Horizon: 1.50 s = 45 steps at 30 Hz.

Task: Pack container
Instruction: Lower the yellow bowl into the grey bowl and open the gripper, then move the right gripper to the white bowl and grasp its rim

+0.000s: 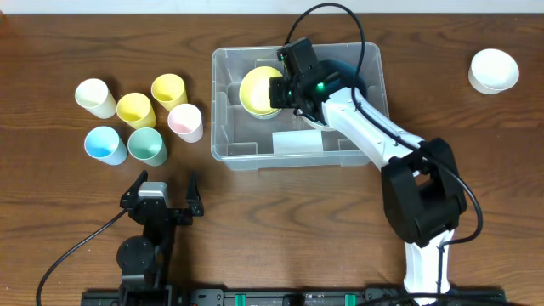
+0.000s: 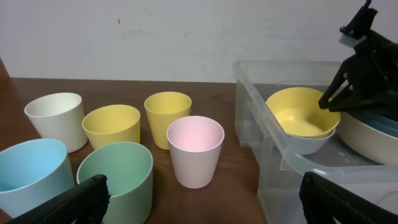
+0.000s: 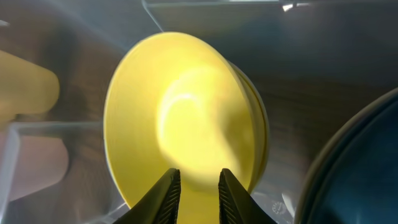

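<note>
Two fingers of my left gripper [image 1: 161,199] stand spread wide nearest me, holding nothing. At eleven o'clock from it, six pastel cups [image 1: 136,108] cluster upright. At one o'clock sits the clear container [image 1: 228,127], mid-table. Inside, toward its far wall, a yellow bowl [image 1: 257,89] nests in a pale bowl [image 2: 308,144]. My right gripper [image 3: 199,179] straddles the yellow bowl's three o'clock rim, fingers narrow; whether they pinch it I cannot tell. Farthest, at two o'clock, stands a white bowl [image 1: 493,70].
</note>
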### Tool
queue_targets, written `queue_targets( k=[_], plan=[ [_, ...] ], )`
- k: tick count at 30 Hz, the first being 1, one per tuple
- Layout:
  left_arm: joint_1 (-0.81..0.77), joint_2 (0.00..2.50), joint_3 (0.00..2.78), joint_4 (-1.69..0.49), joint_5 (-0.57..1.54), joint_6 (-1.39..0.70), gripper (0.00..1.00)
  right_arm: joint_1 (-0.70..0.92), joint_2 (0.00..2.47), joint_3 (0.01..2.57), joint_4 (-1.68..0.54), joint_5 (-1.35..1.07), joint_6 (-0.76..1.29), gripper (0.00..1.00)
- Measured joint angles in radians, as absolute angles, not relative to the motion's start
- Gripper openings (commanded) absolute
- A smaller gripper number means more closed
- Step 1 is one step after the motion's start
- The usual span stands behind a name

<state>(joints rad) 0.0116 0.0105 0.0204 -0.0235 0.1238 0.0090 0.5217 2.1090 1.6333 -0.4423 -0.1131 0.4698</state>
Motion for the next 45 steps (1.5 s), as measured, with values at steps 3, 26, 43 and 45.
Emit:
queue_targets(
  k=[3, 26, 43, 45],
  plan=[
    [0.012, 0.01, 0.02, -0.023, 0.124, 0.009, 0.98, 0.522, 2.111, 1.633, -0.442, -0.112, 0.469, 0.23],
    [0.012, 0.01, 0.02, -0.023, 0.124, 0.009, 0.98, 0.464, 2.061, 1.949, -0.776, -0.092, 0.381, 0.54],
    [0.012, 0.01, 0.02, -0.024, 0.124, 0.009, 0.98, -0.242, 1.956, 2.019, -1.09, -0.045, 0.441, 0.74],
    [0.012, 0.01, 0.02, -0.023, 0.124, 0.009, 0.98, -0.301, 1.987, 2.008, -1.095, -0.046, 0.451, 0.74]
  ],
)
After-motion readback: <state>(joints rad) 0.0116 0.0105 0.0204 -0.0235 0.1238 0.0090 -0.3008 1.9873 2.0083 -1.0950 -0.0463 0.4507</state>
